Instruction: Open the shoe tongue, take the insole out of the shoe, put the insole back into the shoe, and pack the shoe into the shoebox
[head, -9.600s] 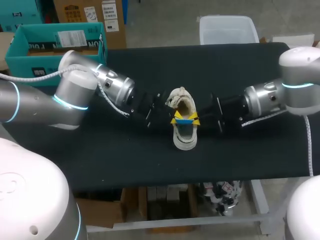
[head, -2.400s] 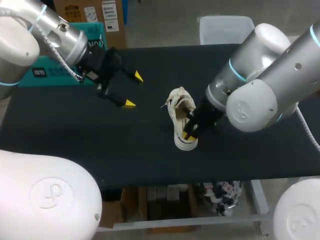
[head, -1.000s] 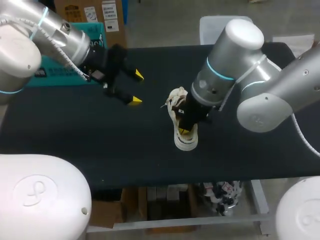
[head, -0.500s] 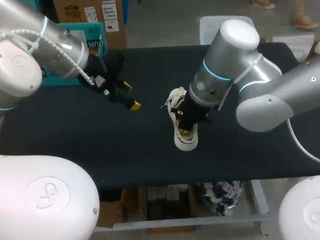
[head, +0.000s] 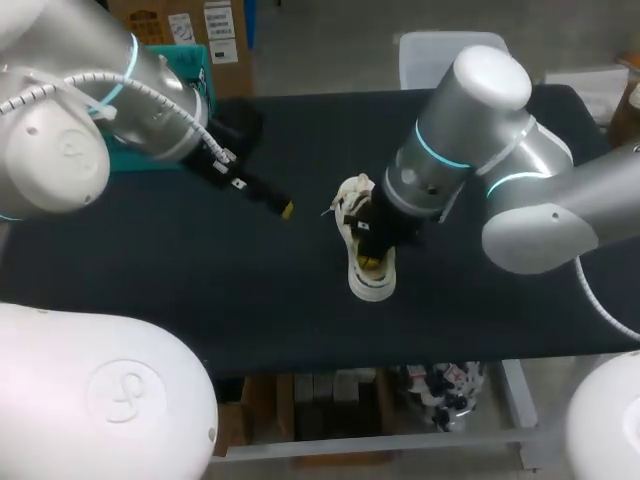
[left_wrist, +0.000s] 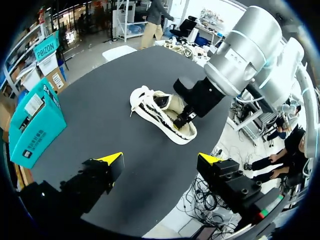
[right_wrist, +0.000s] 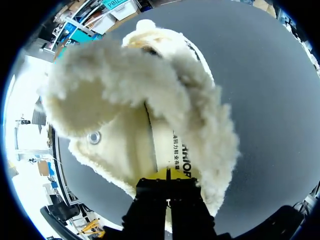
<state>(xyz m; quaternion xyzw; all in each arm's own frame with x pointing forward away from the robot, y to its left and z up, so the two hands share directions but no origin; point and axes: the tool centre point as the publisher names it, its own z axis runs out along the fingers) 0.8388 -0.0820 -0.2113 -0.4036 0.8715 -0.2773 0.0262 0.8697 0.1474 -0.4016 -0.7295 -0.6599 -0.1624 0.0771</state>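
Well past half done, I judge.

Head view: shoe (head: 368, 283) mid-table. Right gripper (head: 372, 263) is down in its opening. Left gripper (head: 286, 209) sits well apart at the shoe's 10 o'clock.

Left wrist view: left fingers spread, holding nothing. Shoe at their 12 o'clock, shoebox (left_wrist: 34, 126) off towards 10.

Right wrist view: tongue (right_wrist: 100, 90) folded back, insole (right_wrist: 172, 145) already back in. Fingers clenched together, tips at its heel end; can't tell if they pinch it. Settling the insole and packing remain.

Head camera's high behind me, looking down on the whole table (head: 200, 300). My left wrist camera hangs back, facing across it toward the shoe (left_wrist: 162, 112) and my right arm (left_wrist: 240, 55). Right wrist camera's right up close, staring down into that same shoe's opening.
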